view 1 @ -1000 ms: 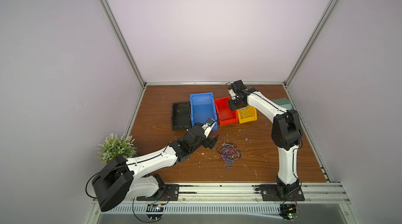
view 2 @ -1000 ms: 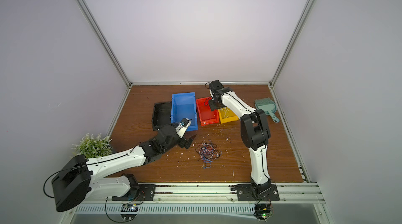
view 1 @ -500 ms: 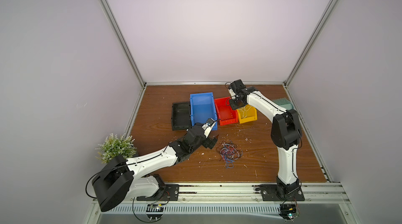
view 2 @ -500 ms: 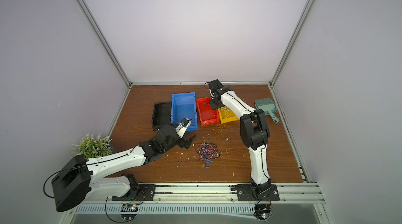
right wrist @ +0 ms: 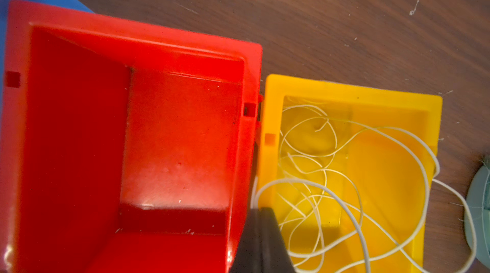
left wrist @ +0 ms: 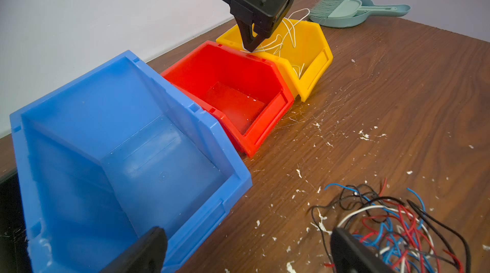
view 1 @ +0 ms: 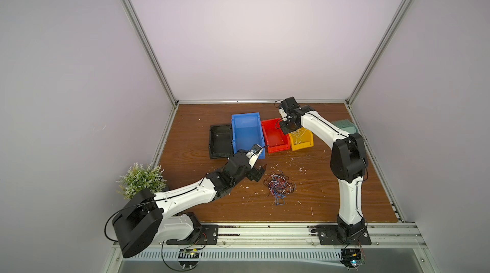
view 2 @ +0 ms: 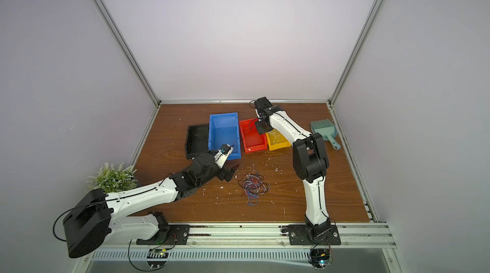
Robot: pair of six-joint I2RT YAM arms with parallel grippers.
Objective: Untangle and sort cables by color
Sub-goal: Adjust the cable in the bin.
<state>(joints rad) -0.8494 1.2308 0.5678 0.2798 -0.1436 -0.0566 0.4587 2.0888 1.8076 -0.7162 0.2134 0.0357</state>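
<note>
Left gripper [view 1: 261,159] spread wide, tangle of blue, red, white and black cables [view 1: 278,186] lay near it at its five o'clock in a top view, right gripper [left wrist: 250,45] pinched a white cable [right wrist: 278,182] at the yellow bin's [left wrist: 314,78] rim, beside the red bin [left wrist: 265,123].

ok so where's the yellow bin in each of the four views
Top view: yellow bin is the rightmost bin, just right of the red bin.
Top view: same spot, yellow bin right of the red one.
Left wrist: yellow bin is farthest, beyond the red one.
Right wrist: yellow bin close up, white cables inside.
Shared landmark: the red bin beside it in all four.
</note>
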